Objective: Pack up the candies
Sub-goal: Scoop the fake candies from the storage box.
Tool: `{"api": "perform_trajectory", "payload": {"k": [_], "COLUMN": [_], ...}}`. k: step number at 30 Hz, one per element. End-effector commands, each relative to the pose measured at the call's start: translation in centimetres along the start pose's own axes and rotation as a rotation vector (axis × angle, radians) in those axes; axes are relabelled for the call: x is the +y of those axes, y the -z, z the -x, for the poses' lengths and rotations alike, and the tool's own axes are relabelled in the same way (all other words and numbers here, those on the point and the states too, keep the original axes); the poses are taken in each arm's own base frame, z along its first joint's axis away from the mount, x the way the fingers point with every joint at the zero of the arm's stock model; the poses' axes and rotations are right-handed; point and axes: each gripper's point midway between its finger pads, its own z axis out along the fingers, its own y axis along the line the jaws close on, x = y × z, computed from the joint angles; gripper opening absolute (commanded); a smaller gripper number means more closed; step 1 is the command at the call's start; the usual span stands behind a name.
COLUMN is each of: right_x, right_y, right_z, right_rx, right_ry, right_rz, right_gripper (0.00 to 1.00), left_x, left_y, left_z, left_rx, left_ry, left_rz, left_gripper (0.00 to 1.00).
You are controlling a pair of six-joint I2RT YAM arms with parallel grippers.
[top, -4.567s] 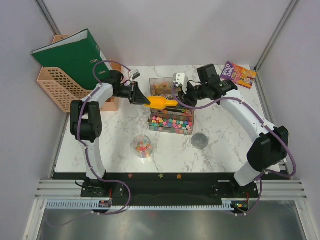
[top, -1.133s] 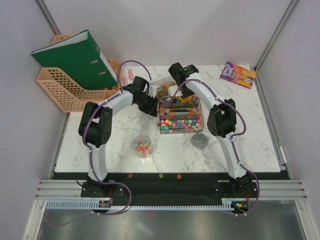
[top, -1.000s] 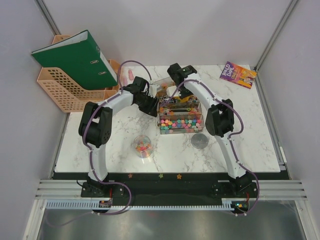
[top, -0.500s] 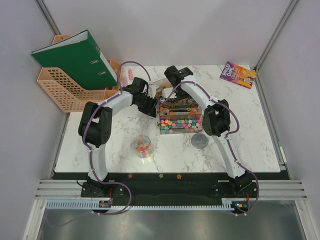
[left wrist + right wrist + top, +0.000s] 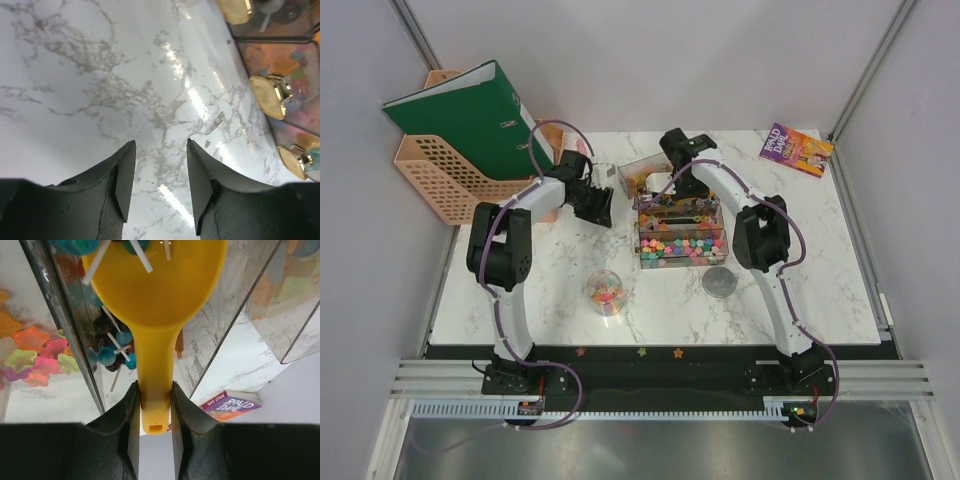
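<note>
The candies (image 5: 680, 245) are small multicoloured sweets filling the front compartment of a clear box (image 5: 715, 215); they also show in the right wrist view (image 5: 35, 355). More lie in a clear cup (image 5: 605, 292) on the table nearer to me. My right gripper (image 5: 653, 192) (image 5: 154, 387) is shut on the handle of the yellow scoop (image 5: 155, 290), whose bowl sits in the box's middle compartment among lollipops. My left gripper (image 5: 598, 203) (image 5: 160, 145) is open and empty, low over bare marble just left of the box (image 5: 280, 75).
A round grey lid (image 5: 720, 282) lies right of the cup. A peach file rack with a green binder (image 5: 460, 120) stands at the back left. A book (image 5: 798, 148) lies at the back right. Grey walls enclose the table.
My left gripper has drawn back to the left, away from the box, and is open. My right gripper stays over the box holding the scoop, shifted slightly.
</note>
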Motion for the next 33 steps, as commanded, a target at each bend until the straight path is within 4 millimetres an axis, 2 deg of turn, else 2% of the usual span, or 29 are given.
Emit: {"api": "perform_trajectory", "payload": {"k": [1, 6, 14, 17, 22, 23, 24, 25, 31, 33], "right_x": [1.4, 0.8, 1.8, 2.0, 2.6, 3.1, 3.1, 3.1, 3.1, 3.0], "right_y": [-1.7, -1.2, -0.9, -0.5, -1.3, -1.5, -1.5, -1.5, -1.3, -1.3], "right_z": [2.2, 2.9, 3.4, 3.3, 2.8, 2.9, 2.8, 2.9, 3.3, 3.2], "right_rx": [-0.168, -0.291, -0.381, -0.41, -0.4, -0.401, -0.407, -0.413, -0.44, -0.443], "right_ry": [-0.023, -0.073, -0.113, -0.127, -0.14, -0.132, -0.134, -0.132, -0.125, -0.119], "right_rz": [0.073, 0.049, 0.06, 0.058, 0.085, 0.106, 0.108, 0.111, 0.116, 0.121], "right_gripper": [0.0, 0.01, 0.0, 0.0, 0.01, 0.02, 0.11, 0.15, 0.24, 0.23], "left_x": [1.3, 2.8, 5.7, 6.2, 6.4, 6.4, 6.4, 6.4, 6.2, 6.1], "left_y": [2.9, 3.6, 5.1, 5.6, 5.6, 5.5, 5.5, 5.4, 5.1, 4.9], "left_z": [1.8, 1.6, 1.7, 1.9, 1.5, 1.4, 1.3, 1.1, 0.5, 0.1], "left_rx": [-0.056, -0.056, -0.059, -0.067, -0.051, -0.047, -0.044, -0.038, -0.023, -0.015], "left_ry": [-0.044, -0.033, -0.038, -0.036, -0.041, -0.041, -0.043, -0.038, -0.018, -0.015], "left_rz": [0.045, 0.065, 0.098, 0.104, 0.094, 0.093, 0.093, 0.093, 0.08, 0.076], "left_gripper": [0.52, 0.53, 0.53, 0.53, 0.53, 0.53, 0.53, 0.53, 0.53, 0.53]}}
